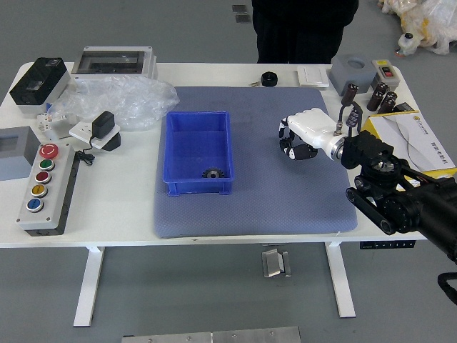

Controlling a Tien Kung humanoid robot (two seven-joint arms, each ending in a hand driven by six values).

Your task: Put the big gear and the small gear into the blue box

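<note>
One dark toothed gear (pixel 213 173) lies in the blue box (pixel 170 158), against the box's near wall and toward its right corner. My right hand (pixel 305 136), with a white back and black parts, is over the right side of the blue-grey mat, to the right of the box and apart from it. Whether anything is in this hand cannot be told, since its back hides the palm. A second gear cannot be made out. The left arm is out of view.
A button panel (pixel 50 189) and clear plastic wrap (pixel 125 100) lie left of the box. A black round object (pixel 268 79) sits at the mat's far edge. At the right are a yellow-edged carton (pixel 414 139) and dark cylinders. A person in black stands at the far side.
</note>
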